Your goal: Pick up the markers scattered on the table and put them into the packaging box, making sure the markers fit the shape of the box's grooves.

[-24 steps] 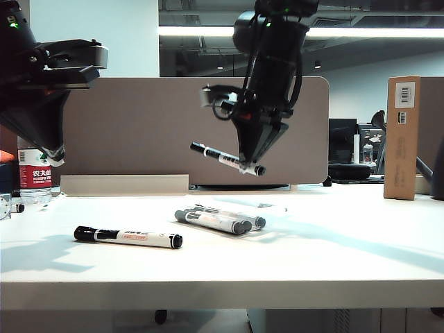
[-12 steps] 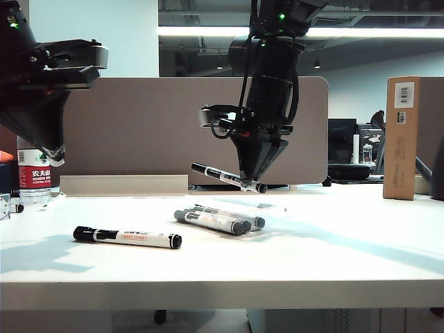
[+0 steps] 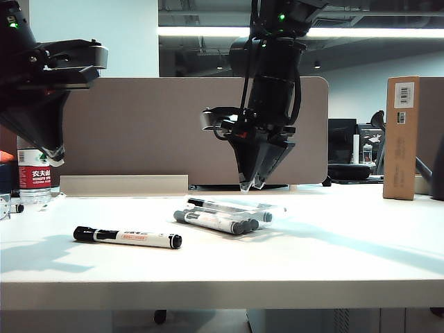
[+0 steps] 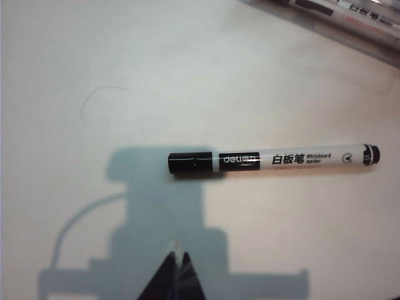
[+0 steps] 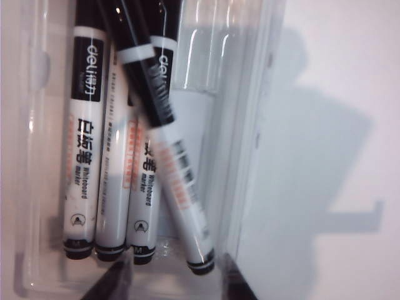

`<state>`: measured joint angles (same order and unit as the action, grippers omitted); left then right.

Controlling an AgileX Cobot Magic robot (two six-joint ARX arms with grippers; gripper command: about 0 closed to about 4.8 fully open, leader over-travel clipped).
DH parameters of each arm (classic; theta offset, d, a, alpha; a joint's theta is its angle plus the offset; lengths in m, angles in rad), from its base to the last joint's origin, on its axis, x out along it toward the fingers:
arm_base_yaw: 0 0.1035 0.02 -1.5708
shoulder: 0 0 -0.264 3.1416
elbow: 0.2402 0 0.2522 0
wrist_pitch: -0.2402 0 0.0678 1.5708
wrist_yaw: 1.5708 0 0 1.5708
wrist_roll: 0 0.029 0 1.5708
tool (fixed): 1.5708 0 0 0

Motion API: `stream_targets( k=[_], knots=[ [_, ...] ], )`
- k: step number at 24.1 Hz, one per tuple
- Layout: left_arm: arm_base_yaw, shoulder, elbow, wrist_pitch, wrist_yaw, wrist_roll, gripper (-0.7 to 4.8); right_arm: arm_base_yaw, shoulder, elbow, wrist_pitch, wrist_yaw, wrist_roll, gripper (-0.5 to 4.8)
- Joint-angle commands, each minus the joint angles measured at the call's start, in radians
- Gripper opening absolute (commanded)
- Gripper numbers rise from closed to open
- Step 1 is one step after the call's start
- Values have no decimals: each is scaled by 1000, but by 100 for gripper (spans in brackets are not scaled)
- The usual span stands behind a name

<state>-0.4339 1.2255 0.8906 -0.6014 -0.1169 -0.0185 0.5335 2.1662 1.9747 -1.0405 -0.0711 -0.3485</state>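
The right gripper (image 3: 251, 186) hangs above the middle of the desk (image 3: 333, 257), pointing down, directly over the packaging box (image 3: 274, 209). Its fingers (image 5: 112, 282) stand apart with nothing between them. In the right wrist view the box (image 5: 247, 156) is a clear plastic tray with moulded grooves. Three markers (image 5: 84, 137) lie side by side in its grooves, caps away from the camera, and a fourth marker (image 5: 165, 156) lies slanted across them, its lower end resting toward the one free groove rather than seated in it. That slanted marker looks blurred. In the exterior view the box itself barely shows; the markers in it (image 3: 222, 218) read as a low bundle just below the right gripper.

The left gripper (image 3: 57, 158) hangs over the left end of the desk, well above the surface. In the left wrist view its fingers (image 4: 167, 278) are pressed together to a point and hold nothing. Below it one loose marker (image 4: 272, 160) lies flat on the bare desk, black cap toward the gripper's shadow. In the exterior view this marker (image 3: 128, 237) lies near the front edge, well to the left of the box and apart from it.

A water bottle (image 3: 35, 177) with a red label stands at the far left, and a tall cardboard box (image 3: 402, 137) with a barcode stands at the far right.
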Motion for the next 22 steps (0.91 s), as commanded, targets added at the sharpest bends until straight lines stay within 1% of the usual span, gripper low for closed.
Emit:
stream_targets(
  k=[1, 2, 5, 7, 9, 10, 11, 12, 15, 18, 21, 22],
  knots=[
    [-1, -3, 4, 11, -3, 0, -1, 0, -4, 5, -4, 2, 2, 176],
    [-1, -3, 4, 11, -3, 0, -1, 0, -7, 5, -6, 0, 5, 176],
    [-1, -3, 4, 0, -3, 0, -1, 1, -28, 5, -15, -63, 15, 176],
    [-1, -3, 4, -8, -8, 2, -1, 2, -48, 5, -22, -151, 30, 176],
    [-1, -3, 4, -16, -43, 3, -1, 6, -60, 5, -34, -235, 34, 176],
    [-1, -3, 4, -21, -79, 3, -1, 12, -63, 5, -42, -267, 34, 176],
    [-1, -5, 4, -32, -143, 4, -1, 28, -65, 5, -69, -314, 19, 177],
    [-1, -11, 4, -50, -229, 5, -2, 53, -64, 2, -93, -311, -20, 192],
    [-1, -26, 4, -79, -327, 12, -3, 113, -60, 0, -86, -309, -56, 245],
    [-1, -42, 5, -108, -345, 19, -3, 181, -51, 0, -52, -263, -116, 248],
    [-1, -61, 5, -143, -353, 10, -3, 250, -18, 0, 40, -169, -127, 253],
    [-1, -66, 5, -156, -360, 4, -3, 261, -5, 0, 56, -165, -127, 253]
  ],
)
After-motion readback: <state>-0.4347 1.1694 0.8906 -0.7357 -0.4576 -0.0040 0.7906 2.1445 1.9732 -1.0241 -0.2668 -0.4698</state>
